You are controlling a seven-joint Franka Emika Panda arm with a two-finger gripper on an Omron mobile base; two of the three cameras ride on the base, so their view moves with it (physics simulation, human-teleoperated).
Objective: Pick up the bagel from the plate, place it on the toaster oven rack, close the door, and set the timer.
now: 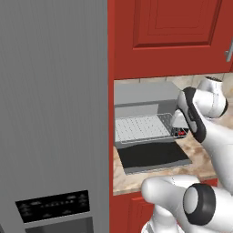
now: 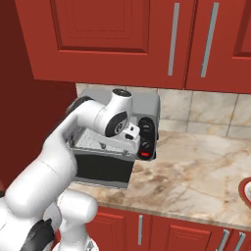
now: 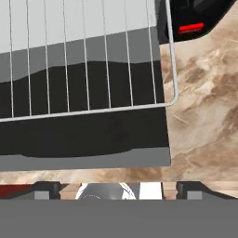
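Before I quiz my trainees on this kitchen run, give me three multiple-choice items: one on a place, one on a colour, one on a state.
1. Where does the toaster oven rack sit?
A. pulled out over the open door
B. on the floor
C. inside a cabinet

2. What colour are the cabinets?
A. white
B. red
C. green

3. How does the door stand?
A. shut upright
B. removed
C. folded down flat

Answers: 1 A, the wire grid overhangs the dark glass; 2 B, red panels above and below the counter; 3 C, it lies level in front of the oven.
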